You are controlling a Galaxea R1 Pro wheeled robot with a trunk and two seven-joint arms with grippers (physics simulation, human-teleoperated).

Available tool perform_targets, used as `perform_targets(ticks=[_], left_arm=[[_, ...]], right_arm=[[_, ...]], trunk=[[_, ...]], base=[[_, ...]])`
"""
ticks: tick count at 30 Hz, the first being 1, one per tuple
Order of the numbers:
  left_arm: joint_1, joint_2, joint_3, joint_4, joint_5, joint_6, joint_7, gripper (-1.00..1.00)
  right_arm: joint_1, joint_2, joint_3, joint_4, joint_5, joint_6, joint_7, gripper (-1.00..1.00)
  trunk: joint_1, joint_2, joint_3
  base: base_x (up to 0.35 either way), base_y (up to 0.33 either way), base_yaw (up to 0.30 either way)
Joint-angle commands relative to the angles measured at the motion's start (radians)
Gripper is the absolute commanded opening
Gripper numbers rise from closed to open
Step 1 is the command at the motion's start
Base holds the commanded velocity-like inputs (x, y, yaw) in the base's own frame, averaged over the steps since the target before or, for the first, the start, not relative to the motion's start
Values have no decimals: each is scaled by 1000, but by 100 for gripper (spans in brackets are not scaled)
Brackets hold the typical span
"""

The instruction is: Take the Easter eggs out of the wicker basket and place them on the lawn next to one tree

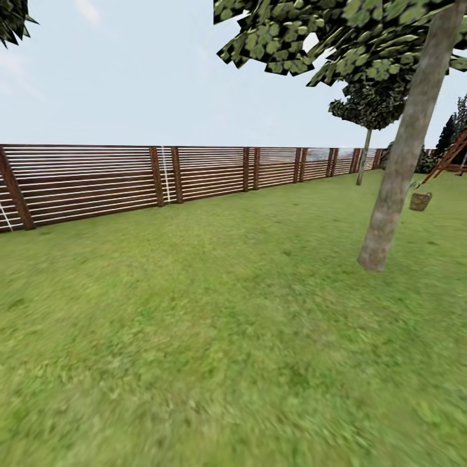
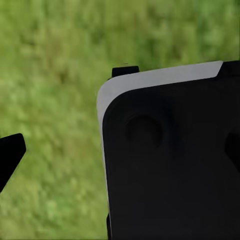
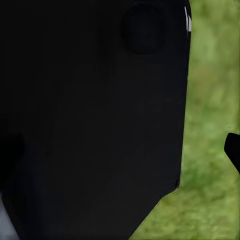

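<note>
The wicker basket (image 1: pixel 420 201) stands far off on the lawn (image 1: pixel 214 337), at the right of the head view, just past a tree (image 1: pixel 399 175) with a thick pale leaning trunk. At this distance the Easter eggs cannot be made out. In the left wrist view one black fingertip (image 2: pixel 10 156) of my left gripper shows at the picture's edge, far from the middle, over grass. A black fingertip (image 3: pixel 233 150) of my right gripper likewise sits at the edge of the right wrist view. Nothing is held by either.
A brown slat fence (image 1: pixel 130 181) bounds the garden along the back. A second, thinner tree (image 1: pixel 365 159) stands near the fence. A reddish frame (image 1: pixel 451 155) leans at the far right. A black, white-edged robot part (image 2: pixel 170 155) blocks much of both wrist views.
</note>
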Motion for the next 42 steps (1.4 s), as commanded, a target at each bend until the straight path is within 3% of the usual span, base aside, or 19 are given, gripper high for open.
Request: perform_targets(ticks=[1, 28, 42], left_arm=[[-1, 0, -7, 1, 0, -3, 0, 100], [2, 0, -9, 1, 0, -5, 0, 100], [3, 0, -27, 1, 0, -5, 0, 100]], right_arm=[[0, 0, -5, 0, 0, 0, 0, 100], [0, 0, -5, 0, 0, 0, 0, 100], [0, 0, -3, -2, 0, -1, 0, 100]], trunk=[[1, 0, -1], [1, 0, -1], [1, 0, -1]], base=[[315, 127, 0], [320, 112, 0], [324, 102, 0]])
